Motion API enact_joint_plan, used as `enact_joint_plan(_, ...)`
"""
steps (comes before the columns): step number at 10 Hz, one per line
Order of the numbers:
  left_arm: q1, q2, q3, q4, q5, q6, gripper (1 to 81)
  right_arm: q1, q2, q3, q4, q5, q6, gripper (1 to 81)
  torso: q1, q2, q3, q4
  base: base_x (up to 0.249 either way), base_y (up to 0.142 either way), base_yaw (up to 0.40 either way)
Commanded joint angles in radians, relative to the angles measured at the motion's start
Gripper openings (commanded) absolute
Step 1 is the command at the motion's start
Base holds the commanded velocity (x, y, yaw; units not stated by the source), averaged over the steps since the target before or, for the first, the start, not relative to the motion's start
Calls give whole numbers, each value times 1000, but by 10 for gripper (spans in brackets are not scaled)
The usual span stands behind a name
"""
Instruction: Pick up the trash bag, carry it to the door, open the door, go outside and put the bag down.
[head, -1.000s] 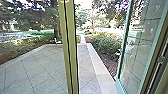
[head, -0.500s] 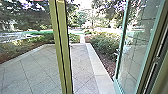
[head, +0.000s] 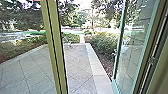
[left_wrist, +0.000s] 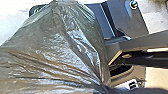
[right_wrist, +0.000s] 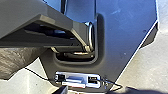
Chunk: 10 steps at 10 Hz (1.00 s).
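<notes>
- Bed of low shrubs (head: 15, 50) was noted at far left in the head view, bordering a paved yard (head: 32, 65) laid in diagonal slabs.
- Yellow-green upright (head: 53, 50), split by a dark seam, was seen slightly tilted in front of the yard.
- Small pale shape (head: 68, 43) was noted near the far edge of the paving; too blurred to be identified.
- Pale stone edging (head: 98, 71) was seen next, with a leafy bush (head: 103, 45) beyond it.
- Glass panel (head: 132, 45), framed in blue-green, was observed at right, with reflections on it.
- Left gripper (left_wrist: 107, 89): degree of opening could not be told. Trash bag (left_wrist: 55, 47), thin and grey-brown, was recorded close to the left wrist camera, drawn into tight folds; whether it was gripped could not be told.
- Right gripper (right_wrist: 100, 90): neither opening nor contents could be told. Crumpled brownish plastic was seen beside the robot's dark plate (right_wrist: 120, 40).
</notes>
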<state>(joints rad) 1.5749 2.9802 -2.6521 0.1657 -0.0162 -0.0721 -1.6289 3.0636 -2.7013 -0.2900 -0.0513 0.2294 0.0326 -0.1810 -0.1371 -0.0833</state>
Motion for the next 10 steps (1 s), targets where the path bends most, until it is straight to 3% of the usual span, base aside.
enact_joint_plan(1,-42,1,3,12,55,6,10,36,14,8,-11,-53,-2,811,0,0,0,0,0,-128,0)
enact_joint_plan(10,-42,5,3,15,58,6,10,33,20,6,-12,-53,-4,811,0,0,0,0,0,-128,0)
